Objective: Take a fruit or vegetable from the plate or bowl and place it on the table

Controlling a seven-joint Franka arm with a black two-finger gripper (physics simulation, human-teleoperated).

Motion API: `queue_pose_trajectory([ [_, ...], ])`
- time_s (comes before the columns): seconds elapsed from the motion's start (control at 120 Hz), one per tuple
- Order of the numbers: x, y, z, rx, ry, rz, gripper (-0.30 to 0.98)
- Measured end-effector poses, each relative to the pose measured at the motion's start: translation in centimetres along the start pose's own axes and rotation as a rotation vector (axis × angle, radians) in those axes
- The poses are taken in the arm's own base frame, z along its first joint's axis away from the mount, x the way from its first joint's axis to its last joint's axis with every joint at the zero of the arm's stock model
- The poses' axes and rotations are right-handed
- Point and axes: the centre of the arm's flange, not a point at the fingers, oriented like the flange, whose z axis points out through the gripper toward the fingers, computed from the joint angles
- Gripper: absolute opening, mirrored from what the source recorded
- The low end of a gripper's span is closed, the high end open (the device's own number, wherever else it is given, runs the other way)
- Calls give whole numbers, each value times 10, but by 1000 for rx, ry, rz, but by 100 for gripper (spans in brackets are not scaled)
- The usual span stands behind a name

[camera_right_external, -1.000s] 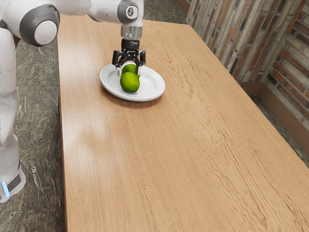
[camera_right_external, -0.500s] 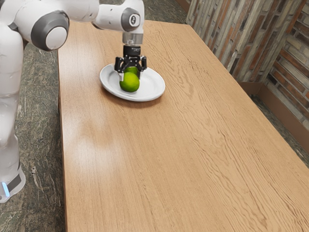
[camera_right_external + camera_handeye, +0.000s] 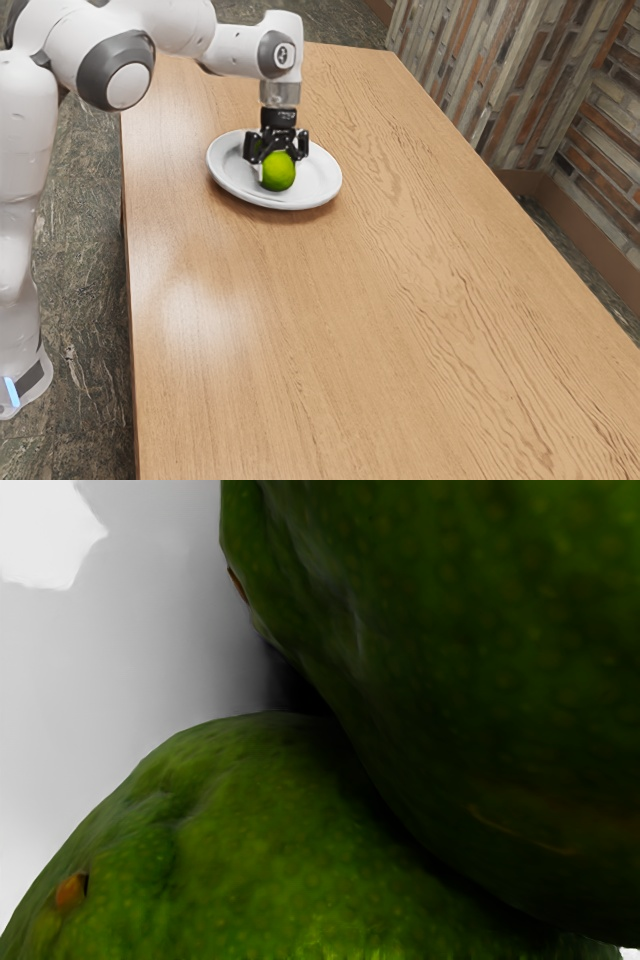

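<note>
Evidently readying a grasp, the gripper [image 3: 279, 165] straddles green fruits [image 3: 278, 172] on the white plate [image 3: 322, 180], jaws apparently spread to leave room around one; the pair lie against each other, so closing could nudge the neighbor.

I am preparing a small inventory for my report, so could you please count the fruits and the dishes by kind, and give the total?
Green fruits: 2
White plate: 1
Total: 3
</note>
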Motion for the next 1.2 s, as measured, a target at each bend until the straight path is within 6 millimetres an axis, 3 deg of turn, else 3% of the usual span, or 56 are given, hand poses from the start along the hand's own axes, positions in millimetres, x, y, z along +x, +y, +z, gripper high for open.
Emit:
queue_pose_trajectory([
  [0.167, -9, 0, -11, -19, 3, 22, 46],
  [0.275, -37, 9, -29, -50, 27, 80, 41],
  [0.317, -58, 14, -34, -58, 38, 119, 40],
  [0.383, -109, 22, -35, -59, 61, 206, 39],
  [0.542, -245, 25, -10, -25, 89, 424, 39],
  [0.692, -309, 14, 14, 4, 92, 498, 39],
  [0.8, -328, 12, 20, -1, 94, 504, 39],
  [0.875, -332, 12, 19, -14, 90, 494, 51],
  [1.033, -364, 0, 12, -60, 90, 504, 59],
  [1.2, -377, -3, 13, -81, 94, 480, 64],
])
